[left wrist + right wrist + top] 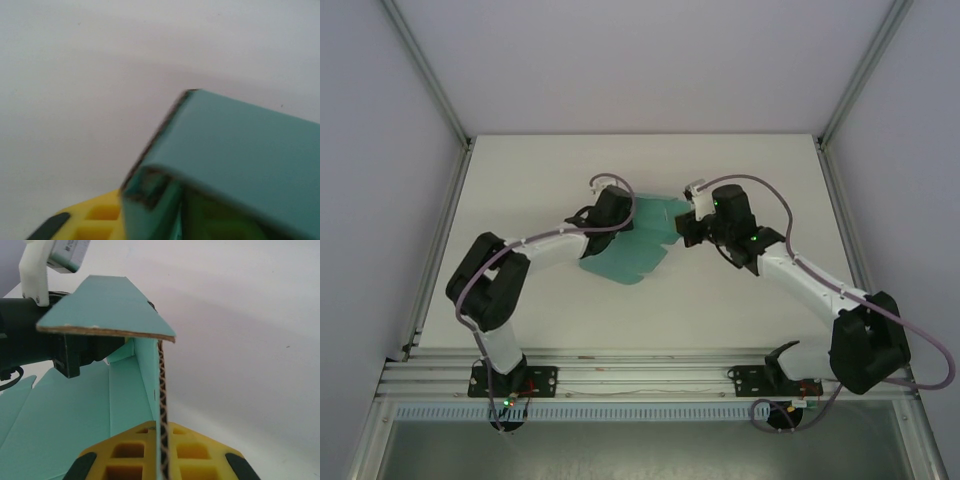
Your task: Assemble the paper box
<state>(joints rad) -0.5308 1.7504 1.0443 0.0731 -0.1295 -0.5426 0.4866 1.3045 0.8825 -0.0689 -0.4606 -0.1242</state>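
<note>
The paper box (632, 250) is a teal-green card sheet lying partly folded in the middle of the white table. My right gripper (688, 232) is at its right edge. In the right wrist view this gripper (163, 456) is shut on an upright card wall (145, 385), whose corrugated edge runs between the yellow fingers, and a flap (105, 310) folds over above. My left gripper (620, 215) is at the sheet's far left corner. In the left wrist view a folded teal panel (240, 145) hides most of the jaws, and one yellow finger (97, 217) shows beside it.
The white table (520, 190) is bounded by aluminium frame posts (430, 80) on both sides and a rail (640, 375) at the near edge where the arm bases are bolted. The left arm's black wrist and white camera mount (35, 285) sit close behind the raised flap.
</note>
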